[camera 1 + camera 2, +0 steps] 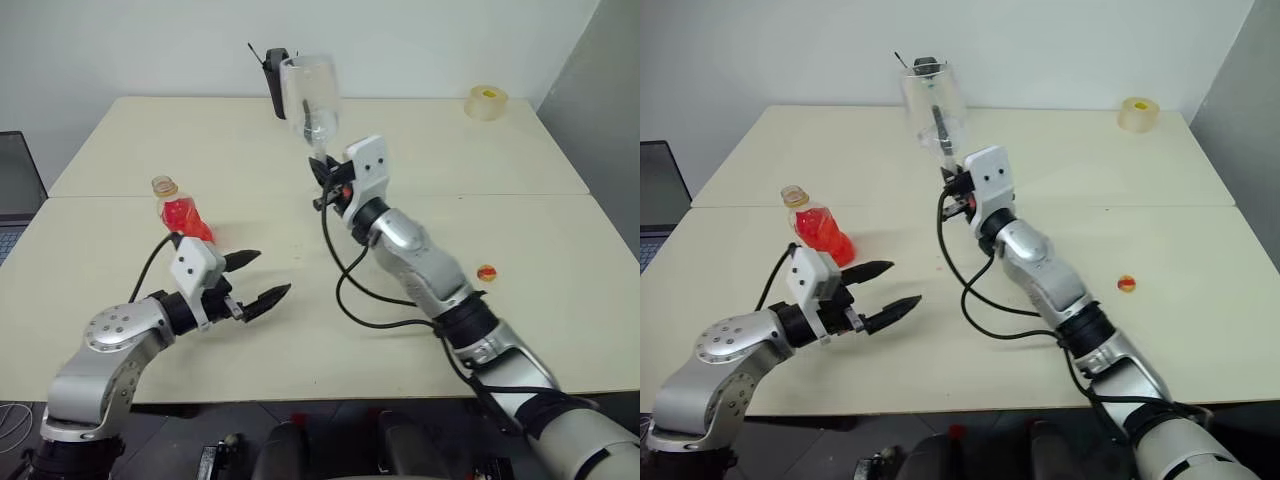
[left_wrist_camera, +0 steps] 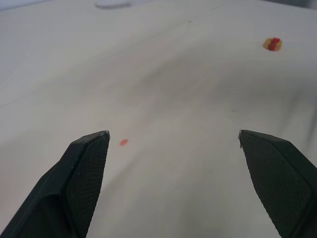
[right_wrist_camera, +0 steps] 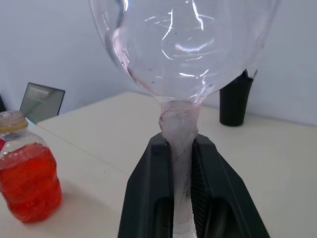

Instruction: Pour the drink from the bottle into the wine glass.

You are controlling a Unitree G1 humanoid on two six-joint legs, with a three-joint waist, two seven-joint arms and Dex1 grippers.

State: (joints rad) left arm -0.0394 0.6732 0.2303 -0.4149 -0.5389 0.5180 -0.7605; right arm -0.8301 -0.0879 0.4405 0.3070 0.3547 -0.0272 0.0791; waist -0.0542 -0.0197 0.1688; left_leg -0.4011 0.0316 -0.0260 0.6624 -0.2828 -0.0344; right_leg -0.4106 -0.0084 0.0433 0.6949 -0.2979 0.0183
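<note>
The bottle (image 1: 181, 214) stands uncapped on the left of the table, about half full of the red drink (image 3: 26, 184). My left gripper (image 1: 273, 272) is open and empty, low over the table just right of and nearer than the bottle. The tabletop shows between its fingertips (image 2: 94, 144). My right gripper (image 3: 181, 144) is shut on the stem of the wine glass (image 1: 310, 95) near the table's middle. The glass is upright and its clear bowl (image 3: 183, 44) looks empty. Its foot is hidden.
A yellow-and-red cap (image 1: 486, 272) lies on the table to the right of my right arm. A tall black cup (image 3: 237, 99) stands behind the glass and a tape roll (image 1: 486, 102) at the far right corner. A small red drop (image 2: 123, 143) marks the table by my left gripper.
</note>
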